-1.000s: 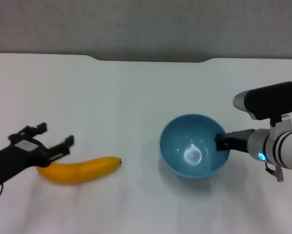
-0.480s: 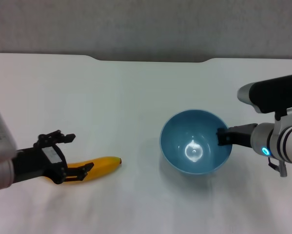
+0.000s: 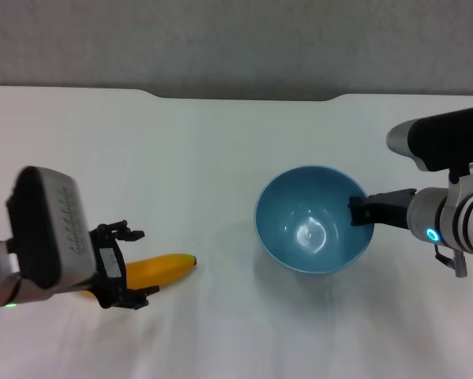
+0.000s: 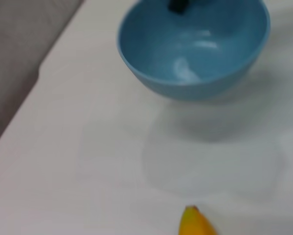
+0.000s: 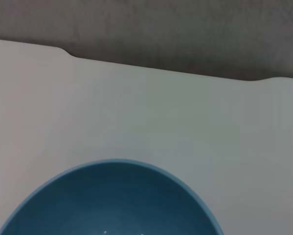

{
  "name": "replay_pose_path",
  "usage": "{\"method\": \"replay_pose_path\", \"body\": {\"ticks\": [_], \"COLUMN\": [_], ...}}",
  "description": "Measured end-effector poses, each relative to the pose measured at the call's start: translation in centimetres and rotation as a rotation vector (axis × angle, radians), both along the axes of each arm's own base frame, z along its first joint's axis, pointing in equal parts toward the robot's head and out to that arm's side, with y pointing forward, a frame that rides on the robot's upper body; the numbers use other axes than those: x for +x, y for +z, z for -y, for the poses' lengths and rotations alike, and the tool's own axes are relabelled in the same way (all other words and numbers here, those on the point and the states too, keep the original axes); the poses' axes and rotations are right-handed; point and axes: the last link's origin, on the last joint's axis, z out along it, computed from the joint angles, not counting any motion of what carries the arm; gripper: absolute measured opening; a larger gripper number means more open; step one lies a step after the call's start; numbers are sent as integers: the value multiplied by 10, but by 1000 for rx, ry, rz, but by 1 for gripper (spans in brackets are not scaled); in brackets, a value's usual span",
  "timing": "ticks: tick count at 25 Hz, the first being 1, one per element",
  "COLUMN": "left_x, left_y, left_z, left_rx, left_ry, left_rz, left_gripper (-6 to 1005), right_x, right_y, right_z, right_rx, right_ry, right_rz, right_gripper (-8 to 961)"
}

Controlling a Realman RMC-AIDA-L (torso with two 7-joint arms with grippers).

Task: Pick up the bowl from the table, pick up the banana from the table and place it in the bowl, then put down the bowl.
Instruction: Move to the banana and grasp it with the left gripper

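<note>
The white surface [image 3: 212, 158] has a shallow notch in its far edge. The banana [image 3: 159, 270] lies on it toward the robot's left, its tip pointing at the light-blue bowl [image 3: 311, 229], well apart.

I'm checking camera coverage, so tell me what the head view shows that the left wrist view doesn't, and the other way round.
Only the head view shows both arms: the left tool straddling the curved yellow banana, and the right tool shut on the rim of the round glossy light-blue bowl. Only the left wrist view shows the bowl's outer side clearly. Both show the bowl, the banana's tip and the flat white table.
</note>
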Motion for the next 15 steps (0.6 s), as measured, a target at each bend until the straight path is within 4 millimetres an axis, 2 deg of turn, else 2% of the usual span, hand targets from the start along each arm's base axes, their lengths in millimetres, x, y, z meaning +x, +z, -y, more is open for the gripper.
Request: {"method": "replay_pose_path", "body": {"ticks": [11, 15], "left_x": [-6, -11], "left_y": [-15, -13], "left_z": [-23, -34], "left_rx": [-50, -61], "left_ry": [7, 24], "left_rz": [-142, -193], "left_gripper": [894, 894], "right_x": [-6, -9], "right_y": [2, 1], "right_z": [2, 3], "right_rx": [1, -1], "right_ry": [18, 27], "right_rz": [-10, -13], "right_gripper": [35, 35]}}
